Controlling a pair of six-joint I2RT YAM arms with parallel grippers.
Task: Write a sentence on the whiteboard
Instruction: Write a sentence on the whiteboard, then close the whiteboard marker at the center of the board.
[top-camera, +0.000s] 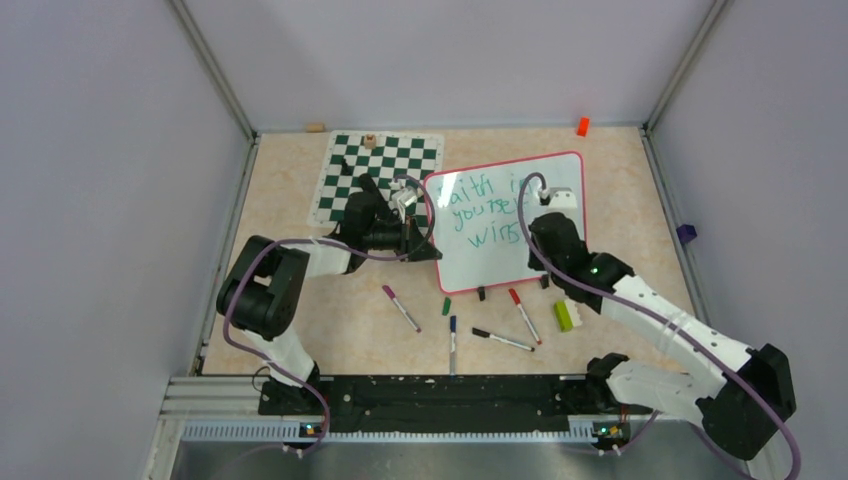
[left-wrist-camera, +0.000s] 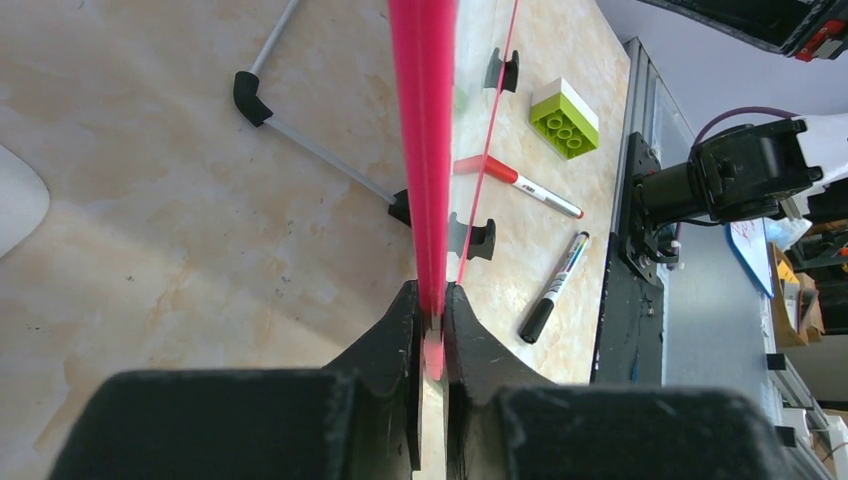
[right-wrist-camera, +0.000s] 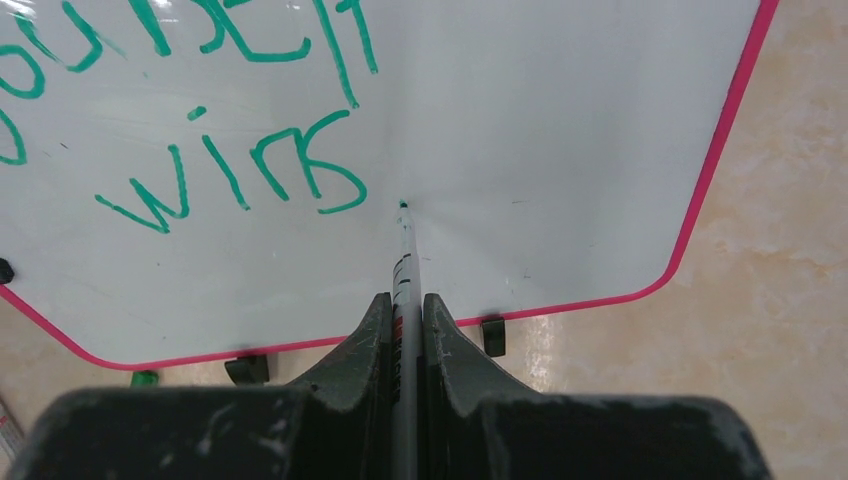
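Observation:
The whiteboard (top-camera: 480, 268) with its pink frame stands at the table's middle, its black feet (right-wrist-camera: 492, 335) on the tabletop. The sentence (top-camera: 478, 212) runs in teal over three lines and ends with "wins" (right-wrist-camera: 240, 172). My left gripper (top-camera: 428, 236) is shut on the board's left edge, the pink frame (left-wrist-camera: 424, 150) pinched between its jaws (left-wrist-camera: 432, 300). My right gripper (right-wrist-camera: 405, 305) is shut on a white marker (right-wrist-camera: 405, 262). The marker's tip touches the board just right of "wins". In the top view the right gripper (top-camera: 545, 228) hovers over the board's right half.
A green-and-white chess mat (top-camera: 380, 175) lies behind the left arm. Loose markers lie before the board: purple-capped (top-camera: 401, 307), blue (top-camera: 452, 340), black (top-camera: 502, 340), red (top-camera: 524, 315). A green-and-white brick (top-camera: 564, 315) sits near the right arm. An orange block (top-camera: 582, 126) lies at the back wall.

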